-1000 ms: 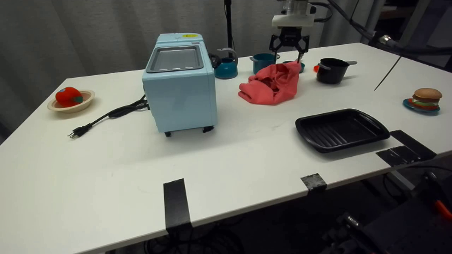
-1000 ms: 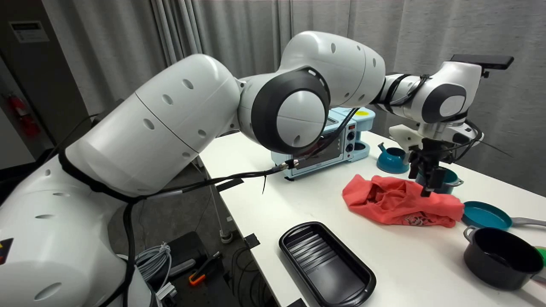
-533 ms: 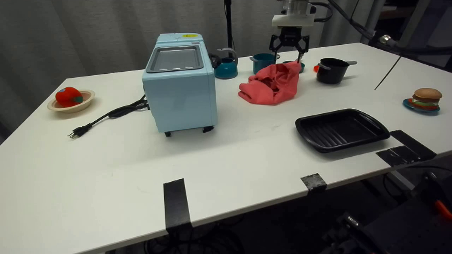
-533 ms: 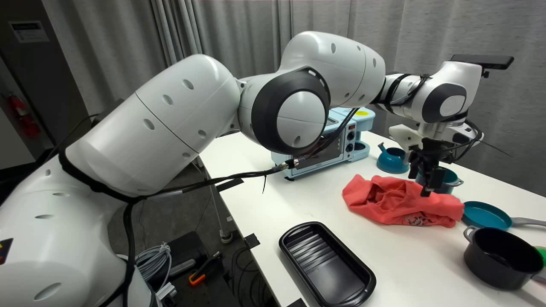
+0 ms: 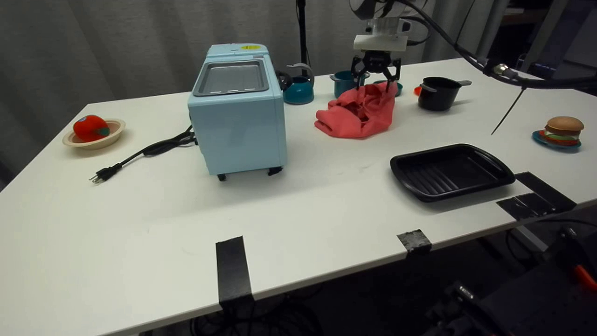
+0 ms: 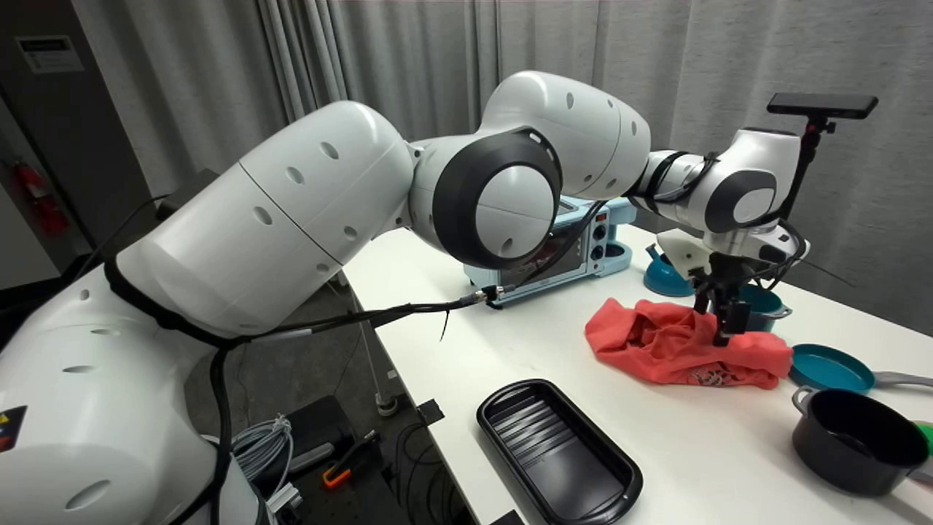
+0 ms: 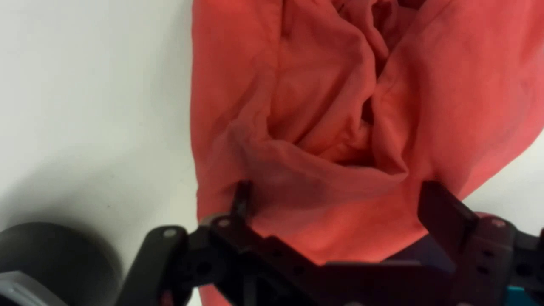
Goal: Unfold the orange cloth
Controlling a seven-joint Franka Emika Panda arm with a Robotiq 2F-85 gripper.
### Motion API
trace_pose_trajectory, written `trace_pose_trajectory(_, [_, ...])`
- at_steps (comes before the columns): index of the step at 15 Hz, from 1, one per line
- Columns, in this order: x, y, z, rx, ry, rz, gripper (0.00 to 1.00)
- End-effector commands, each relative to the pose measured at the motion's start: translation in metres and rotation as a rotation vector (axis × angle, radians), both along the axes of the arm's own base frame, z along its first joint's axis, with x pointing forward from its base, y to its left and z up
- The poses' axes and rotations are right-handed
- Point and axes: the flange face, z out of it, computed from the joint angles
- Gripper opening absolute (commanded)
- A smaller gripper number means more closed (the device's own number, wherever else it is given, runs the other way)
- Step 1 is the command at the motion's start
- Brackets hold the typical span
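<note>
Cloth: in an exterior view it lies bunched on the worktop, right of centre near the top of the frame; unfolding is not yet done.
Claw: over the cloth's upper edge, pointing down with its jaws apart, presumably so it can take fabric from above.
Oven: left of the cloth, near but apart; spreading that way is probably limited.
Skillet: in an exterior view, right of the cloth's end and just beside it; a pull that way could shove it.
Pan: lower centre, well apart from the cloth, so likely no hindrance at first.
Fold: in the wrist view, a loose ridge curls up mid-frame, above the fingers; it seems the natural place to pinch.
Jaws: parted wide across the lower half, nothing gripped; whether the tips touch the cloth, I cannot tell.
</note>
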Motion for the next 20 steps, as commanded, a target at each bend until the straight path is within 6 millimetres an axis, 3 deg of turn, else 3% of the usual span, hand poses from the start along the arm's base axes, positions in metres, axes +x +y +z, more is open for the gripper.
trace_pose_trajectory(1, [-0.002,0.004,-0.016,0.009,-0.014,0.008,0.7])
trace_pose_trajectory(7, [-0.007,0.009,-0.02,0.013,-0.004,0.022,0.23])
trace_pose_trajectory(10, [-0.005,0.013,-0.003,0.018,-0.026,0.039,0.01])
trace_pose_trajectory(11, [-0.004,0.013,0.007,0.02,-0.04,0.047,0.0])
trace_pose_trajectory(15, [0.002,0.014,0.066,0.037,-0.129,0.09,0.02])
trace_pose_trajectory(20, [0.007,0.022,0.199,0.089,-0.362,0.154,0.02])
